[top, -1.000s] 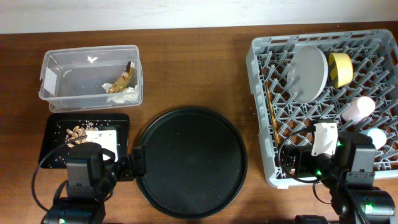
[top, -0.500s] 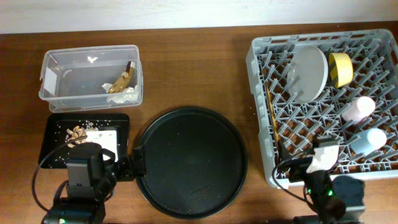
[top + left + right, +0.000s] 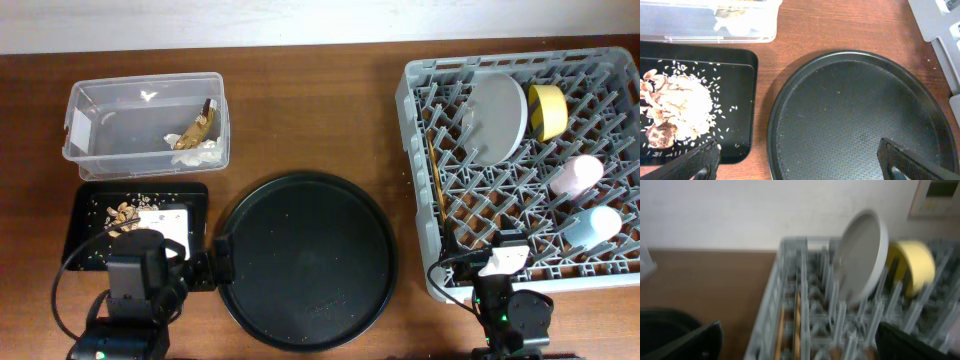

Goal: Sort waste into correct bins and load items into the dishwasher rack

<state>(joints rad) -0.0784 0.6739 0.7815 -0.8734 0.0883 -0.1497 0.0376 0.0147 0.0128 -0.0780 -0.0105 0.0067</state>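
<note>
The grey dishwasher rack (image 3: 420, 200) stands at the right and holds the grey-green plate (image 3: 497, 117), yellow bowl (image 3: 546, 110), pink cup (image 3: 577, 176), blue cup (image 3: 592, 224) and chopsticks (image 3: 437, 180). The clear tub (image 3: 146, 124) holds a gold-brown wrapper (image 3: 197, 130) and white tissue (image 3: 205, 150). The black rectangular tray (image 3: 90, 200) holds food scraps (image 3: 670, 107). My left gripper (image 3: 800, 162) is open and empty over the gap between that tray and the round tray. My right gripper (image 3: 797, 340) is open and empty at the rack's front edge, facing the plate (image 3: 860, 255) and bowl (image 3: 912, 267).
A large round black tray (image 3: 308, 258) lies at the front centre and shows in the left wrist view (image 3: 855, 115). A white wall runs behind the table. Bare wood table lies between the tub and the rack.
My right arm has pulled back toward the front edge, away from the rack's cups. The left arm and all objects have not moved.
</note>
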